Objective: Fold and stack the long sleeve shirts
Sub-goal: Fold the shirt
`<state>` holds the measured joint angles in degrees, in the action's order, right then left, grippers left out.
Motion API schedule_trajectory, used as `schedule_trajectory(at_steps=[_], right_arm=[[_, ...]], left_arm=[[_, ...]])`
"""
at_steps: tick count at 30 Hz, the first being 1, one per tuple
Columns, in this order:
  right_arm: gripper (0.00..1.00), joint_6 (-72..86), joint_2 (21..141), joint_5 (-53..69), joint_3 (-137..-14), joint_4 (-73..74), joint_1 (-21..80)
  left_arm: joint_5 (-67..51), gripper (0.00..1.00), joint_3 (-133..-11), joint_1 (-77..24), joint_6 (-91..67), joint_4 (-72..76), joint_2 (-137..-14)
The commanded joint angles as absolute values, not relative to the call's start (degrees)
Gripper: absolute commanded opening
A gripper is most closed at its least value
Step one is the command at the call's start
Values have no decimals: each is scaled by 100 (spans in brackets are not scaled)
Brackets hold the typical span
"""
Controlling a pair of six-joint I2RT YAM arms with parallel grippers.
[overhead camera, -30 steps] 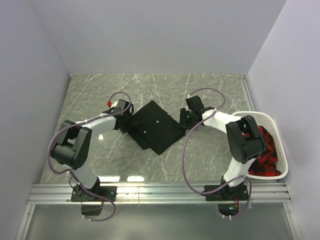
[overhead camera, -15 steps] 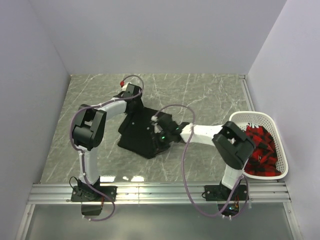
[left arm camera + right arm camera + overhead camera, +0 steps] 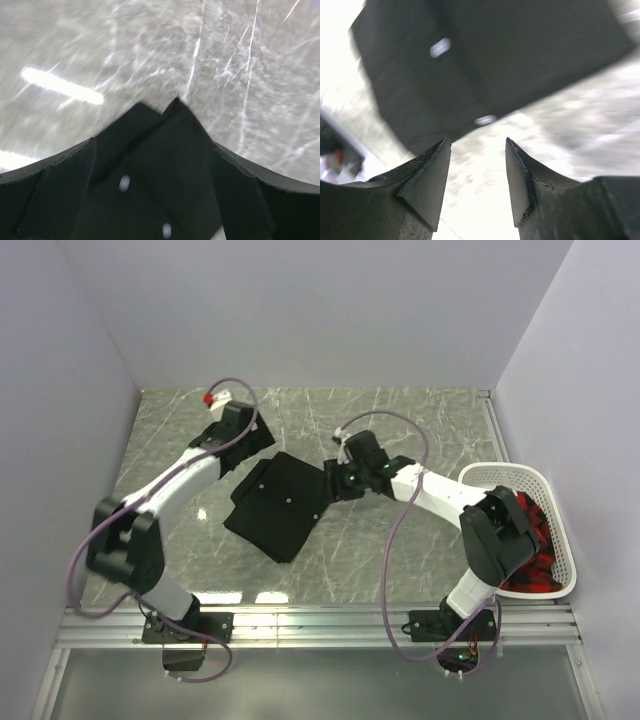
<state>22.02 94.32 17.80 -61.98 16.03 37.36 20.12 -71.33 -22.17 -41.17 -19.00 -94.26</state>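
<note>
Two arms rise from the near edge of the table (image 3: 400,420), and at the right a white basket (image 3: 505,468) holds a red-and-black checked garment (image 3: 525,550), presumably waiting its turn. Just beyond mid-table the black long sleeve shirt (image 3: 275,508) lies as a compact folded bundle, skewed to the table edges, with small pale buttons (image 3: 124,183) showing on top. The right gripper (image 3: 330,483) hovers at the bundle's right edge; in its wrist view the fingers (image 3: 427,175) stand partly apart with only bare table between them. Farther back the left gripper (image 3: 252,447) sits over the bundle's far corner, its fingers (image 3: 65,195) spread wide and holding nothing, the cloth lying flat beneath them. The likely trouble is that either gripper catches a loose layer as it moves: the fold's edges look stepped and unpinned, so a dragging fingertip could peel the top flap open or slide the bundle. A second shirt dropped carelessly onto a skewed base would also stack crookedly. No brand, label or legible writing appears anywhere.
</note>
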Motion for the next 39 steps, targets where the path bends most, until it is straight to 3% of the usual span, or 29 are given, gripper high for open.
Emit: schedule_trajectory(at_steps=[1, 9, 18, 24, 30, 35, 39], right_arm=[[57, 1714, 9351, 1468, -6486, 1767, 3192], [57, 1574, 10194, 1889, -7109, 1485, 2409], [55, 1503, 11284, 2364, -7875, 1398, 2294], [50, 1678, 11505, 2593, -7665, 1170, 2303], [35, 1951, 11268, 3137, -6892, 853, 2303], [28, 2372, 10890, 3463, -5969, 221, 2600], [28, 3075, 10591, 3393, -5441, -342, 3049]], left_arm=[[2259, 99, -6392, -2197, -5202, -2627, -8529], [1390, 88, -4064, -2206, -6309, -2479, -7120], [1178, 76, -3077, -2197, -6943, -1996, -6565], [1046, 71, -3006, -2171, -6891, -1600, -7153], [1187, 52, -3461, -1952, -6295, -1433, -7751], [1283, 35, -4226, -1653, -5705, -1573, -8489], [1230, 32, -4965, -1275, -5327, -1687, -9113]])
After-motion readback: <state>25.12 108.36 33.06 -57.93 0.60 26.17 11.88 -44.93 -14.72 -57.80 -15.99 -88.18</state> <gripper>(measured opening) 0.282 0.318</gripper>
